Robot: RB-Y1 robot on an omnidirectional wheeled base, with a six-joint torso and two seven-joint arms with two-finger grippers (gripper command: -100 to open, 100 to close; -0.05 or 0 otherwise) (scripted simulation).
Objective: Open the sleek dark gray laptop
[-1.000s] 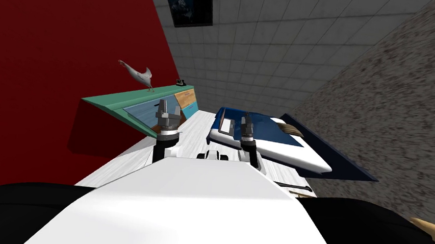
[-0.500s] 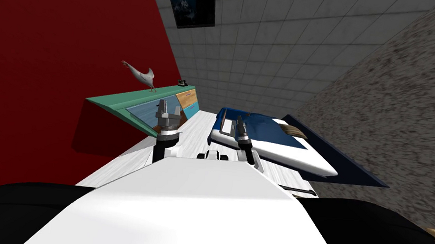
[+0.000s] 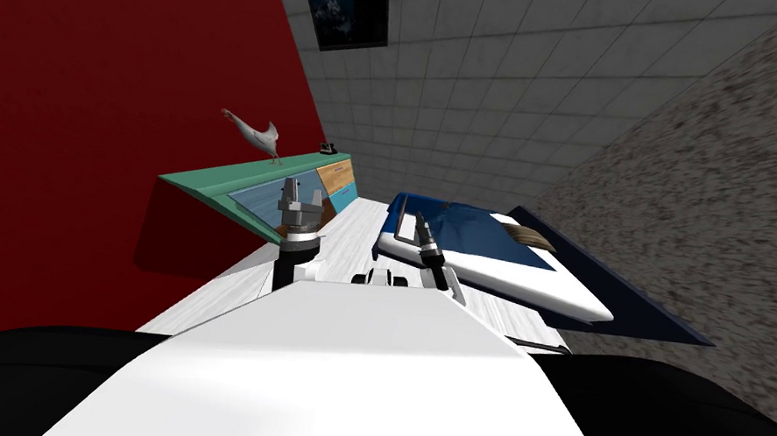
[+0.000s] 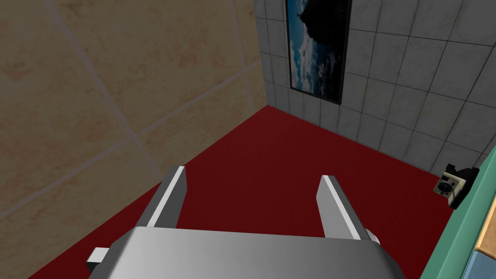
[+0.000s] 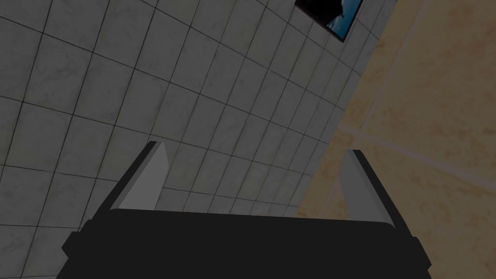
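Both arms are raised in front of me. My left gripper (image 3: 294,187) stands in front of the green cabinet (image 3: 240,189), open with nothing between its fingers (image 4: 167,203). My right gripper (image 3: 420,221) leans to the left before the near end of the blue and white bed (image 3: 497,260), and it is open and empty too, as its fingers (image 5: 145,179) show. Just behind that gripper a pale flat slab (image 3: 401,226) lies on the bed. I cannot tell what the slab is.
On the green cabinet by the red wall are a bird figure (image 3: 253,133) and a small camera (image 3: 324,147). A pale plank floor strip (image 3: 350,234) runs between cabinet and bed. A dark blue headboard stands at the bed's right side.
My right gripper has swung left and tilted over. The whole head view has drifted slightly, so I have turned a little. The left arm has held still.
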